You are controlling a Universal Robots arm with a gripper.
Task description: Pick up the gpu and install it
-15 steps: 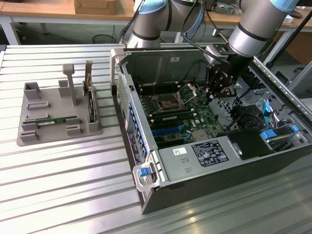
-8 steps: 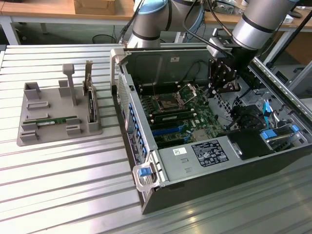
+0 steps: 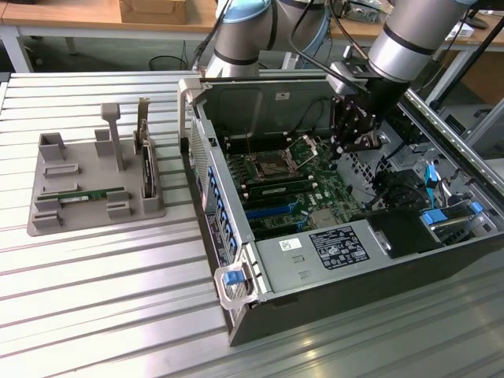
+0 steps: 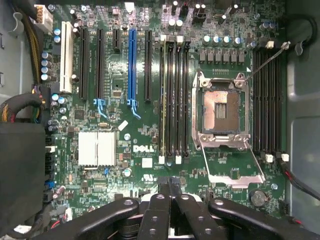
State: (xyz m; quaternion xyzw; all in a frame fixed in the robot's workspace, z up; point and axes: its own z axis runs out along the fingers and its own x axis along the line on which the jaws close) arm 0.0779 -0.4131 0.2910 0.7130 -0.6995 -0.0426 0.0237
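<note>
Exterior view: clenched, empty gripper hangs over the open computer case; the gpu lies in the grey tray on the counter.

The table is a ribbed aluminium surface of parallel grooved profiles running across the exterior view. Two items rest directly on it. A grey fixture tray sits toward the table's edge at the exterior view's left, standing flat, with raised posts and slotted holders on its top face. An open computer case lies on its side, occupying the table toward the exterior view's right, with its open face upward. Tray and case stand near each other but apart, with a strip of bare table between them. The table's near portion in front of both items is bare grooved metal.
</note>
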